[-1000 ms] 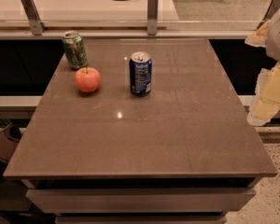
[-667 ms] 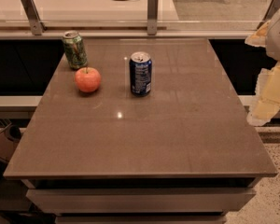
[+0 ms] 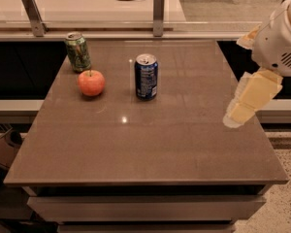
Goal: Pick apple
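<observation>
The apple is round and red-orange with a short stem. It sits on the brown table at the back left. A green can stands just behind it and a blue can stands to its right. My gripper hangs at the right edge of the table, pointing down, far to the right of the apple. It holds nothing that I can see.
A white counter with metal posts runs behind the table. A dark gap lies on both sides of the table. The floor shows at the lower right.
</observation>
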### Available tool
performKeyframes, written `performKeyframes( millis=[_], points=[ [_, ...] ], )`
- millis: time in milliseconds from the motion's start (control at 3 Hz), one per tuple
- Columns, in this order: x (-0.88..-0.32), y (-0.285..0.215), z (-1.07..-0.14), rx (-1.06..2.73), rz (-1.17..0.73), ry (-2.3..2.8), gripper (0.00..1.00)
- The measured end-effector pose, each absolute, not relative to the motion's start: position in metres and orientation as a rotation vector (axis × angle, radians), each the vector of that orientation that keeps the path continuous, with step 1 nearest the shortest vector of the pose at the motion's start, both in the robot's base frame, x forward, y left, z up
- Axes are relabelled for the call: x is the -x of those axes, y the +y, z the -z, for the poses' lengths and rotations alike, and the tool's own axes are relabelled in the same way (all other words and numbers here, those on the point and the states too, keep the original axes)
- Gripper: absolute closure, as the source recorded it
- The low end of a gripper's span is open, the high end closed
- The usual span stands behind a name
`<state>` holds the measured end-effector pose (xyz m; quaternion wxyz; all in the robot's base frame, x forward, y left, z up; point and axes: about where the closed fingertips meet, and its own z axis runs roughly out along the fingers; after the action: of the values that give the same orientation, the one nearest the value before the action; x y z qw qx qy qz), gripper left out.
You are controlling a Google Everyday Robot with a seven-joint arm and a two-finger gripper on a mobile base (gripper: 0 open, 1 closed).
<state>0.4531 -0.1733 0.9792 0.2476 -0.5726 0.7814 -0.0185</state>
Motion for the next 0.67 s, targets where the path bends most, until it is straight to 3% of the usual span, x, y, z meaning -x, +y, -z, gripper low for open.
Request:
performKeyframes(
  millis=[667],
  points=[
    [-0.481, -0.100, -0.948, 1.441, -0.106, 1.961, 0.00]
  ],
)
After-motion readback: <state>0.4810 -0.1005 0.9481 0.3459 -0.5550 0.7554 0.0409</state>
